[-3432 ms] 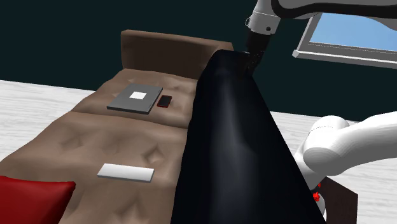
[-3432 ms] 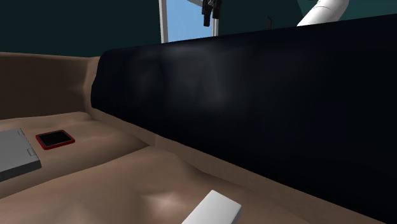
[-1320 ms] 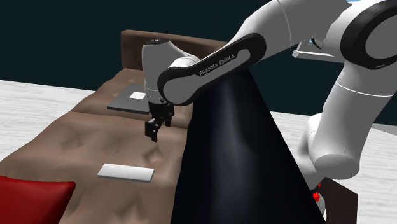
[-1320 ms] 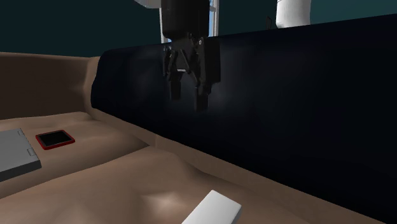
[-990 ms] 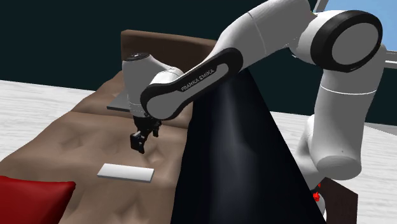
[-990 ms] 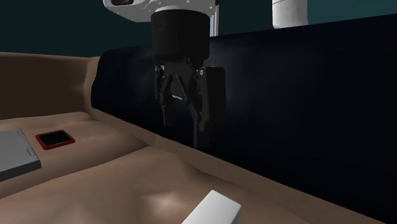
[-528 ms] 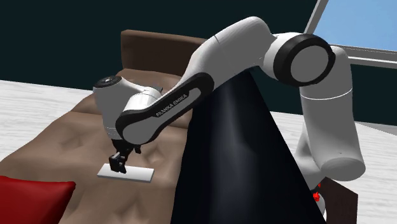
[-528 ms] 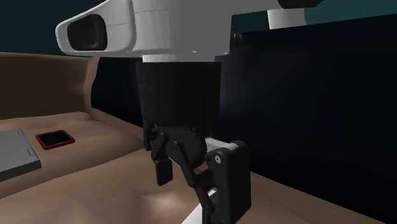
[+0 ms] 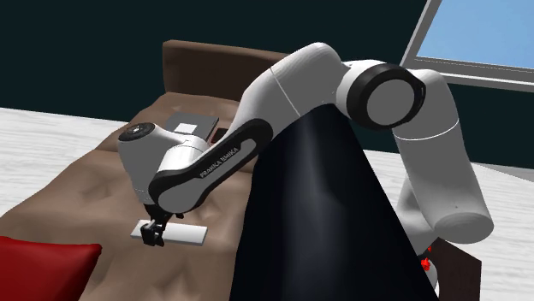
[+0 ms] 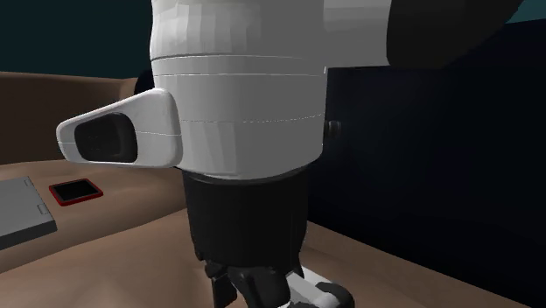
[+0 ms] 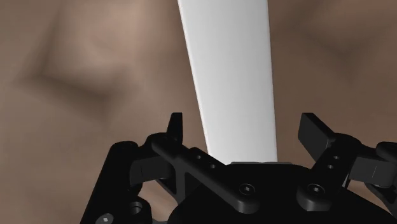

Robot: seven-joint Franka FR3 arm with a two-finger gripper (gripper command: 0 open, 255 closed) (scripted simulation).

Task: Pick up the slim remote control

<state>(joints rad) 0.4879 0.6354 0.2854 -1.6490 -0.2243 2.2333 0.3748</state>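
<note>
The slim remote control (image 9: 185,233) is a flat white bar lying on the brown cushioned sofa (image 9: 77,184). My black gripper (image 9: 153,233) has come down over the end of the remote nearer the shoulder view's left. In the wrist view the remote (image 11: 232,76) runs lengthwise away from the hand. My gripper (image 11: 245,127) is open, with one fingertip (image 11: 175,123) on each side of the white bar, and neither touches it. In the second exterior view the white wrist (image 10: 236,131) stands close to the camera and hides part of the remote.
A long black drape (image 9: 317,214) covers the sofa's side next to the arm. A grey flat slab (image 10: 22,210) and a red-edged phone (image 10: 74,191) lie farther up the sofa. A red cushion (image 9: 43,269) sits at the near end. A window (image 9: 479,34) is behind.
Over the last second the arm swung toward the shoulder view's left and lowered. The gripper went from above the sofa's middle down onto the remote's end, its fingers staying apart.
</note>
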